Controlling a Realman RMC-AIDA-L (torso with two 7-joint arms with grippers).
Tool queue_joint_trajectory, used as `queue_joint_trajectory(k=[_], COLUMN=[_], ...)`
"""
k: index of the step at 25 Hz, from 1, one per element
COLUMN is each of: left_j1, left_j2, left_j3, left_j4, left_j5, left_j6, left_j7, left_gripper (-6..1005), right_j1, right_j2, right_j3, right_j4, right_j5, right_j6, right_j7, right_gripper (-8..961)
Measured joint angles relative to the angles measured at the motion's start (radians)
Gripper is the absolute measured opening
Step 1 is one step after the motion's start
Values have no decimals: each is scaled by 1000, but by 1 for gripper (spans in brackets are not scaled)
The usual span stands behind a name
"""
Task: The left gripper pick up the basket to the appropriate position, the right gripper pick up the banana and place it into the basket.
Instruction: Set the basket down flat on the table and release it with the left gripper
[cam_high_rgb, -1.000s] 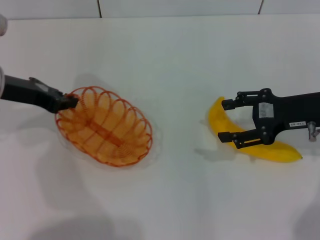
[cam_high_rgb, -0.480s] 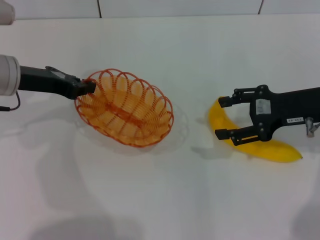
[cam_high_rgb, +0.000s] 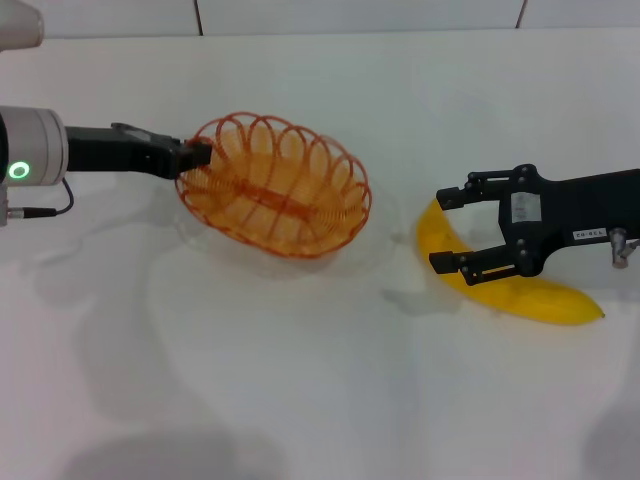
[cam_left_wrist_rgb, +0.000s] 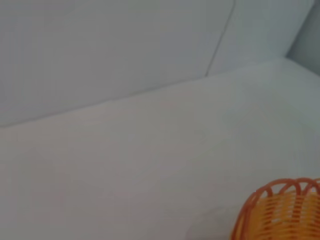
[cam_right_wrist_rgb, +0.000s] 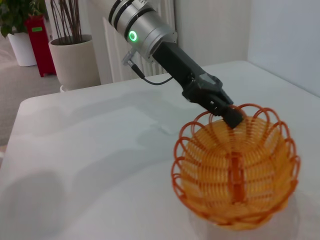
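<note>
My left gripper (cam_high_rgb: 200, 155) clamped on the basket (cam_high_rgb: 275, 186) rim, holding it tilted above the white table (cam_high_rgb: 300, 380), my right gripper (cam_high_rgb: 452, 228) spread wide over the banana (cam_high_rgb: 520, 295) lying on the table.

The head camera is looking down on the white table (cam_high_rgb: 300, 400) from above. The right wrist camera is facing across it, sharing the orange wire basket (cam_high_rgb: 275, 187) with the head view. The left wrist camera is sitting close, catching only the basket's rim at lower right of its frame.
</note>
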Motion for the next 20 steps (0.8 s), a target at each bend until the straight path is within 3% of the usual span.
queue_joint_trajectory(k=[8,20], left_j1=[10,14], left_j2=[2,5], left_j3=[-5,-7], left_j4=[-69,-145], left_j5=[-77,-75], left_j6=[-52,-127], left_j7=[-1,-24], left_gripper=[69,71], right_j1=[0,0], right_j2=[0,1], right_j3=[-2,-1], right_j4=[0,0], right_j5=[0,0], right_j6=[0,0], right_j7=[0,0], right_gripper=[835,835])
